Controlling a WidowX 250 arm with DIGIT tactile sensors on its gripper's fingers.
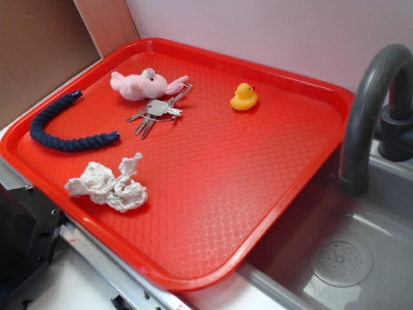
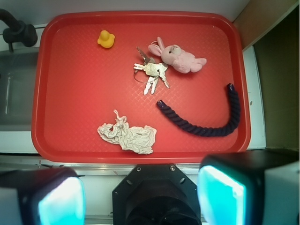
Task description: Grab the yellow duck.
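exterior view shows no tool at all; the wrist view catches it, tool point(image 2: 140, 199) spread wide, holding nothing, hanging off the red tray's point(image 2: 84, 154) near edge. yellow duck point(image 2: 106, 39) sits far-left on the tray, keys point(image 2: 151, 75) and pink bunny point(image 2: 179, 58) to its right.

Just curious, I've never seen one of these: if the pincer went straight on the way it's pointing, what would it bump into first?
Probably the crumpled cloth at the near edge of the red tray, seen between the open pincer fingers, though depth is unclear. The duck lies at the far side.
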